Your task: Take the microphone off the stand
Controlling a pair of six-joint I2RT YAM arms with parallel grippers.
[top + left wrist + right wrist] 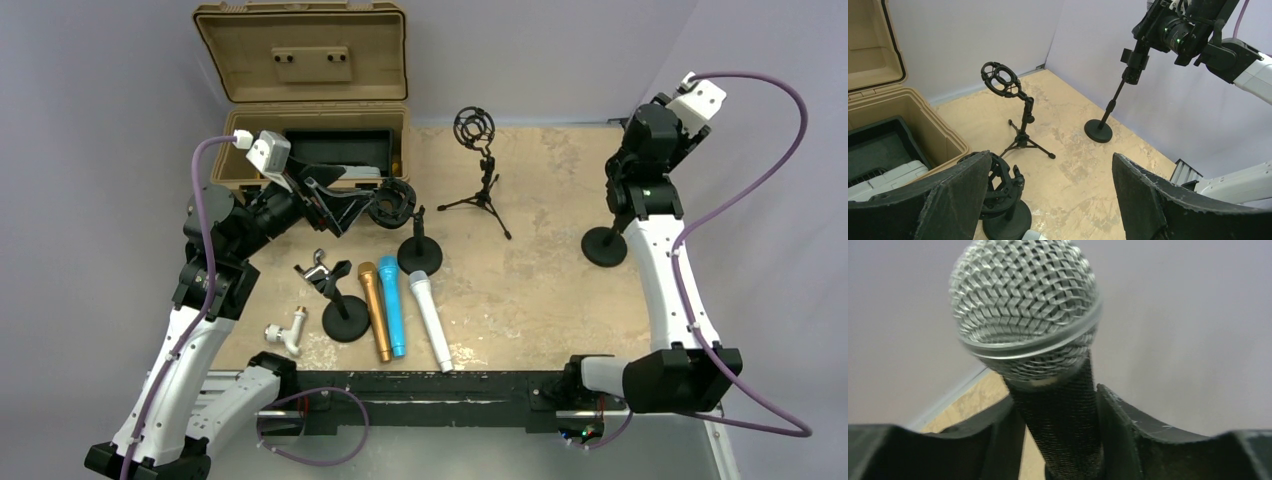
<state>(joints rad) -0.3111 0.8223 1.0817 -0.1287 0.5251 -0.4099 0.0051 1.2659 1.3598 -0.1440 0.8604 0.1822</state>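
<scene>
The microphone (1023, 315) has a silver mesh head and a black textured handle. It stands upright between the fingers of my right gripper (1058, 401), and both pads are closing on the handle. In the left wrist view the right gripper (1152, 27) sits at the top of a thin black stand (1098, 131) with a round base. From the top camera the stand's base (604, 246) shows below the right wrist, which hides the microphone. My left gripper (1048, 200) is open and empty over the table's left half.
An open tan case (300, 110) stands at the back left. A tripod with a ring mount (478, 160) is at the back centre. Two round-base stands (419, 255) (345, 318), gold (374, 310), blue (392, 305) and white (430, 320) microphones and a white fitting (285, 333) lie in front.
</scene>
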